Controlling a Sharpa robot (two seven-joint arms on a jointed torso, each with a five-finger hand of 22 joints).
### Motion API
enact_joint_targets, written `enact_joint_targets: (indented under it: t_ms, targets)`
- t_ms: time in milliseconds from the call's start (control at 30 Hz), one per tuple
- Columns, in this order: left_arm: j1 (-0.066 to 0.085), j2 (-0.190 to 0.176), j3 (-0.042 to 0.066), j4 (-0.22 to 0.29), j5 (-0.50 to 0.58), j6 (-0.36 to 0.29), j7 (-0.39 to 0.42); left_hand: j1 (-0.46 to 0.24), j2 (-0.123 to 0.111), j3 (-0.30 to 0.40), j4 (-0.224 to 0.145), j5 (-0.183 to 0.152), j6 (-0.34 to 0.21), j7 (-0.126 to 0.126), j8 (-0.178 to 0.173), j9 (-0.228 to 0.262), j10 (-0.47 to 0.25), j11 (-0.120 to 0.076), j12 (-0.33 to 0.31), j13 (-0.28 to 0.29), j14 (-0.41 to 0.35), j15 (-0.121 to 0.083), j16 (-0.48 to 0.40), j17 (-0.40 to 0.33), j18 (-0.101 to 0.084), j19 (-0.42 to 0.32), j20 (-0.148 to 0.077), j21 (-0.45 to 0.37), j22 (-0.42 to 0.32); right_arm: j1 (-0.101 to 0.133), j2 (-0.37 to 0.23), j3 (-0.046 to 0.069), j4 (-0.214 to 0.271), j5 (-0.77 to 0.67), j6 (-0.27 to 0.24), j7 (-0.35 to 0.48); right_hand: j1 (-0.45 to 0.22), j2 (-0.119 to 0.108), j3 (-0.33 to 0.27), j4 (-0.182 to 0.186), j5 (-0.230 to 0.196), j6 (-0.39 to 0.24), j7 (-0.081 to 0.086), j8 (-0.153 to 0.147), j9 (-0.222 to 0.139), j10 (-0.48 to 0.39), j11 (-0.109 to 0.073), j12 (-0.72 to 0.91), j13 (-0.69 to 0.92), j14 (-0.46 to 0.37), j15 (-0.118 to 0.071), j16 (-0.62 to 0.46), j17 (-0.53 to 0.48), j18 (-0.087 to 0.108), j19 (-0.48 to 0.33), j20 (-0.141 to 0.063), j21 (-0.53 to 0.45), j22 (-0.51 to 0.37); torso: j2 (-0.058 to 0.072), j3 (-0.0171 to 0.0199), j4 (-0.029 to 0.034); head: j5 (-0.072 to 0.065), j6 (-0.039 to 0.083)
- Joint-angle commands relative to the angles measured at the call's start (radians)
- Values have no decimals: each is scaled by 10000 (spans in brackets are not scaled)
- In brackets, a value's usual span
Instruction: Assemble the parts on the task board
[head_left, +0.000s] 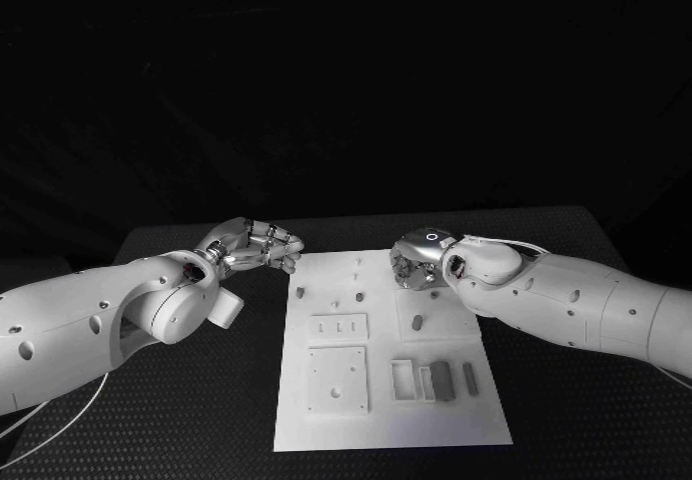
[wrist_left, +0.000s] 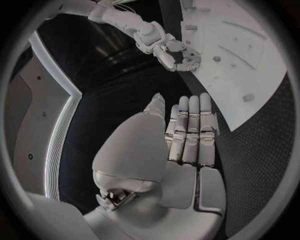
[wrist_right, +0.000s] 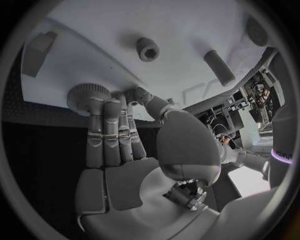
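The white task board (head_left: 389, 400) lies in the middle of the black table. Small grey parts stand or lie on it: pegs (head_left: 417, 322) and two blocks (head_left: 443, 381) beside an empty tray near the front. My right hand (head_left: 423, 258) hovers low over the board's far right part. In the right wrist view its fingertips (wrist_right: 103, 107) and thumb close on a round knurled part (wrist_right: 81, 94) at the board's edge. My left hand (head_left: 253, 245) hangs off the board's far left corner, fingers (wrist_left: 190, 130) partly curled and holding nothing.
Near the right hand on the board sit a short socket-headed part (wrist_right: 147, 49), a lying peg (wrist_right: 219, 67) and a block (wrist_right: 39, 46). Two raised plates (head_left: 339, 328) occupy the board's left half. Black table (head_left: 188, 400) surrounds the board.
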Motion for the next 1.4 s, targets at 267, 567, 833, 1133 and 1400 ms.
enact_joint_targets:
  t_ms: [267,567,833,1133,1400]
  targets:
    - [17,-5,10,38,60,130,72,-128,-5,64,8,5,59,36,-51,-15,35,35,-67,18,-1,76,-61,23,159,-2,56,-68,20,-60,-24,-51,366,-468,-797,-981,229,322,83,-3,26,193,-42,51,85,371,-180,59,216,57,-95,155,88,451,17,-88,223,244,34,-4,6,40,115]
    - [21,27,10,-17,61,114,65,-140,-17,73,8,5,55,42,-62,-16,34,39,-86,29,-1,79,-76,34,159,-6,58,-72,25,154,212,-1,641,-721,-1689,-1663,234,271,101,-9,27,265,-73,54,138,442,-213,58,268,80,-128,253,154,451,23,-127,362,247,42,4,0,69,272]
    - [27,51,10,-25,62,144,44,-151,-29,81,8,4,51,50,-73,-17,33,42,-104,40,0,80,-89,45,160,-8,60,-76,30,196,766,-3,395,-1154,-1707,-2020,232,236,108,-8,26,301,-88,49,165,480,-227,54,297,90,-141,313,193,451,19,-146,450,248,62,22,0,119,389]
    - [30,118,10,-50,65,155,30,-176,-55,93,6,4,25,89,-104,-23,19,53,-145,58,2,84,-115,65,162,-11,63,-83,40,189,1439,-60,-27,-1730,-1668,-2326,232,208,115,-7,26,333,-99,41,187,517,-241,53,325,97,-156,366,226,451,28,-164,538,249,79,25,27,173,450]
    - [30,167,11,-88,65,190,21,-187,-59,105,7,4,13,104,-120,-25,15,58,-167,71,2,86,-131,78,163,-14,65,-88,46,186,1697,-102,-214,-1850,-1721,-2409,229,185,121,-8,26,359,-108,34,206,541,-252,49,348,103,-167,409,253,451,31,-180,611,247,82,13,27,190,449]
